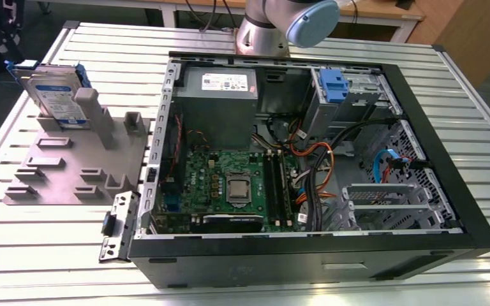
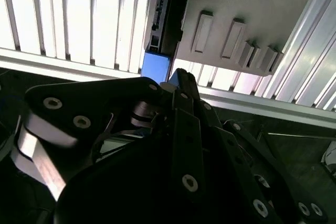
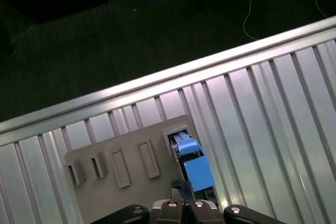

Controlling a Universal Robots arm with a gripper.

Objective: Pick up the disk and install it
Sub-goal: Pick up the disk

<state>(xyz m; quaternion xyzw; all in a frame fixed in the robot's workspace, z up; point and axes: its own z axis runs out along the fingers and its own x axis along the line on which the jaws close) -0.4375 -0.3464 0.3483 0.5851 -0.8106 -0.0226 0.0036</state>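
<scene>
Exterior view coverage takes in the whole layout. The disk (image 1: 53, 95) is seen standing upright on its edge in a slot at the far corner of a grey fixture plate (image 1: 66, 172), at the exterior view's left. An open computer case (image 1: 313, 255) lies just beside the plate on the ribbed worktop (image 1: 58, 255), and part of the arm (image 1: 288, 25) is seen beyond the case. A drive cage with a blue tab (image 1: 334, 86) is seen in the case's far corner, well apart from the disk.

In the first wrist view the gripper (image 3: 182, 188) is looked past onto the disk's blue carrier (image 3: 194, 169), and the fingers are seen clenched, tip against tip. In the second wrist view the gripper (image 2: 178, 80) is shown from the other side, with the linkages drawn together and the blue carrier (image 2: 156, 67) just past the tips.

The plate is set near the worktop's edge rail, and dark floor (image 3: 105, 24) is seen beyond it in the first wrist view. Bare ribbed worktop (image 3: 273, 93) is left open beside the disk.
</scene>
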